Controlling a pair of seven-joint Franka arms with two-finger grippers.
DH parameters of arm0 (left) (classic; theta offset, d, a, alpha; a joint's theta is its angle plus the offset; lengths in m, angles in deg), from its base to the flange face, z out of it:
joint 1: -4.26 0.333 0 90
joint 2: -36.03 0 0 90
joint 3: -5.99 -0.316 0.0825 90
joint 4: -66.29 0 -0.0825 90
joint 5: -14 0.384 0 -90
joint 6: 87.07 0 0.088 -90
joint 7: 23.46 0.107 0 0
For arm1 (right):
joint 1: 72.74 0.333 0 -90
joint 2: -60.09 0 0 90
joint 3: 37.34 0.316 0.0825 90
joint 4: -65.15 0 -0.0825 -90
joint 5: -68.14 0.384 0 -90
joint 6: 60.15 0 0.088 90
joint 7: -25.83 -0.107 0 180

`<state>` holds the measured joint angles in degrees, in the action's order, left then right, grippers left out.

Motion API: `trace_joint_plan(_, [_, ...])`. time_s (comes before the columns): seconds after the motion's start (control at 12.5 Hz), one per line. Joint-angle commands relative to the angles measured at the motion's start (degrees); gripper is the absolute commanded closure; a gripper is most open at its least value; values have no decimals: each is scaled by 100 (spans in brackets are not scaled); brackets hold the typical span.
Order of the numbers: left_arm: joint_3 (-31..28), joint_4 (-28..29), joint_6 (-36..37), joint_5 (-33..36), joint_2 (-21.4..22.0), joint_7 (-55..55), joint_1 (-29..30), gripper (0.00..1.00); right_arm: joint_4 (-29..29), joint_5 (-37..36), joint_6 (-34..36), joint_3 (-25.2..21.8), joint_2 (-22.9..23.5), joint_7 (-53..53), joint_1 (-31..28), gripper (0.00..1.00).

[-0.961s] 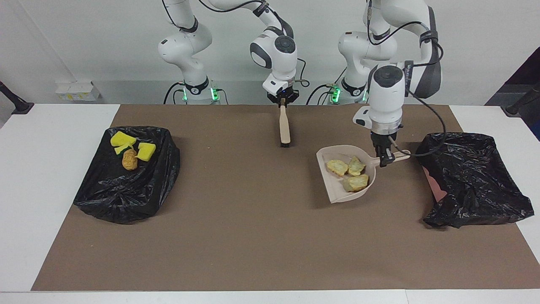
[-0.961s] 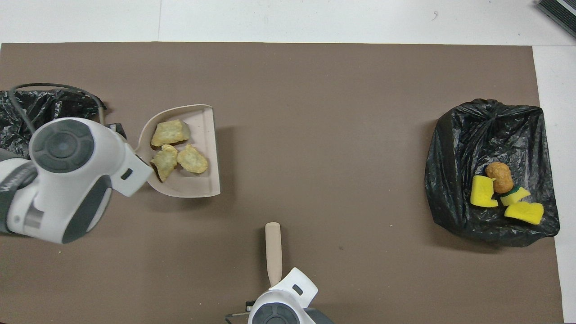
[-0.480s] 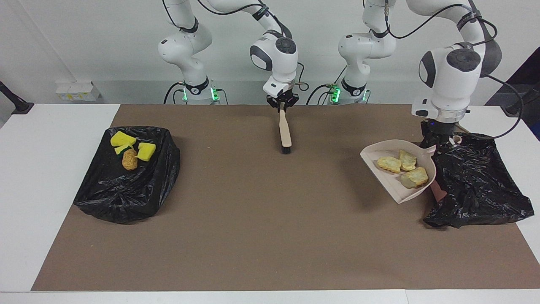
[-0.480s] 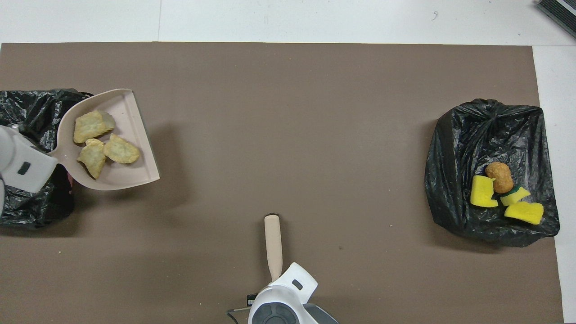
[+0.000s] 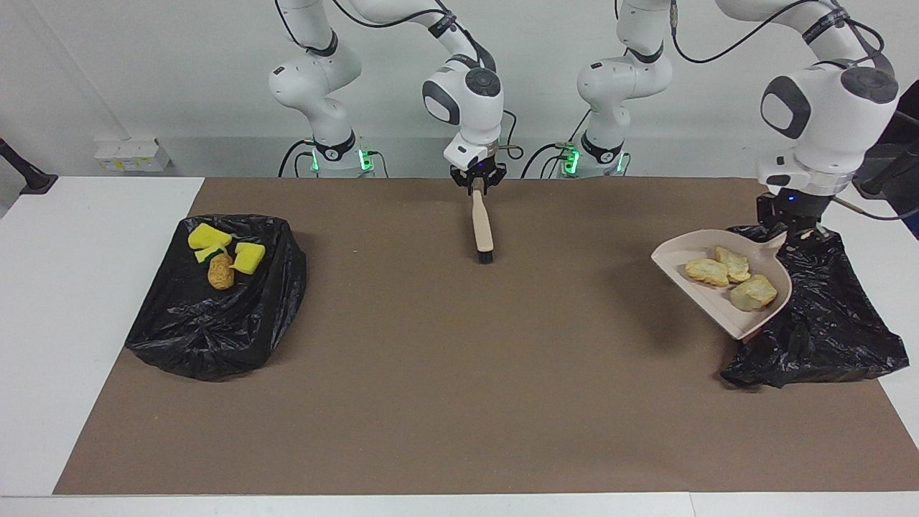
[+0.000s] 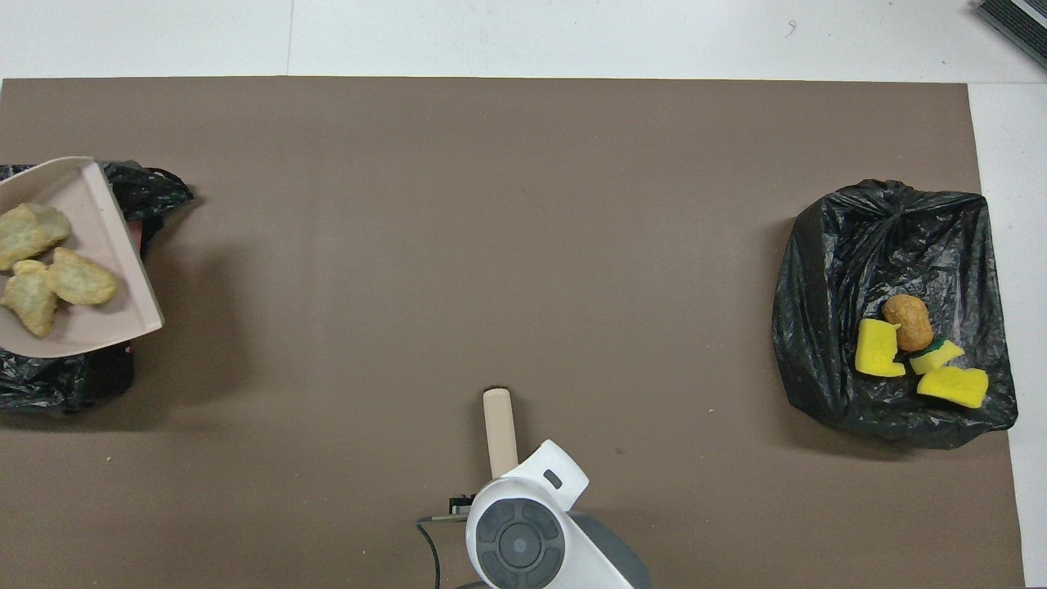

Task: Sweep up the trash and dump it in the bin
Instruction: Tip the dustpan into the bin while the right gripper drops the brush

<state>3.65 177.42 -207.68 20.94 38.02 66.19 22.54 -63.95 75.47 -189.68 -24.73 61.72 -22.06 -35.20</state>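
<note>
My left gripper [image 5: 792, 224] is shut on the handle of the beige dustpan [image 5: 714, 301], which hangs tilted over the edge of the black-bagged bin [image 5: 826, 316] at the left arm's end. Three pale beige-yellow lumps of trash [image 5: 729, 276] lie in the dustpan [image 6: 94, 233]. My right gripper [image 5: 476, 181] is at the handle end of the beige brush [image 5: 481, 222], whose black bristles rest on the mat. It is opening to let go of the brush. Yellow sponge chunks [image 5: 208, 235] and an orange-brown lump [image 5: 220, 271] lie on a second black bag [image 5: 215, 323].
A brown mat [image 5: 431, 402] covers the middle of the white table [image 5: 72, 323]. The second black bag [image 6: 891, 237] sits at the right arm's end. A small white box [image 5: 126, 154] stands by the wall, off the mat.
The left arm lifted the dustpan with its three lumps off the mat and carried it over to the bin at its end. The right gripper and brush shifted slightly away from the robots.
</note>
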Motion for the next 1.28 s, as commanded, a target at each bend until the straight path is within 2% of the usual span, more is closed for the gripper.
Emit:
trace_joint_plan(0.0, [67, -1194, 195, 9, -714, 622, 464, 100, 524, -136, 401, 13, 83, 454, -570, 0])
trace_joint_plan(0.16, [67, -1872, 214, 577, -1189, 965, 607, 100, 806, -162, 578, -22, 48, 683, -975, 0])
trace_joint_plan(0.32, [58, -2252, 117, 1184, -1463, 1204, 607, 100, 1025, -520, 631, -31, 30, 798, -1493, 0])
trace_joint_plan(0.72, [58, -2184, -665, 2827, -1613, 1082, 581, 100, 1571, -777, 772, -40, 74, 1755, -2803, 0])
trace_joint_plan(1.04, [58, -1886, -657, 3724, -1517, 644, 510, 100, 2185, -786, 1183, -101, 39, 3115, -3761, 0])
trace_joint_plan(1.2, [41, -1710, -604, 4007, -1412, 266, 484, 100, 2545, -786, 1630, -407, -31, 3548, -3860, 0])
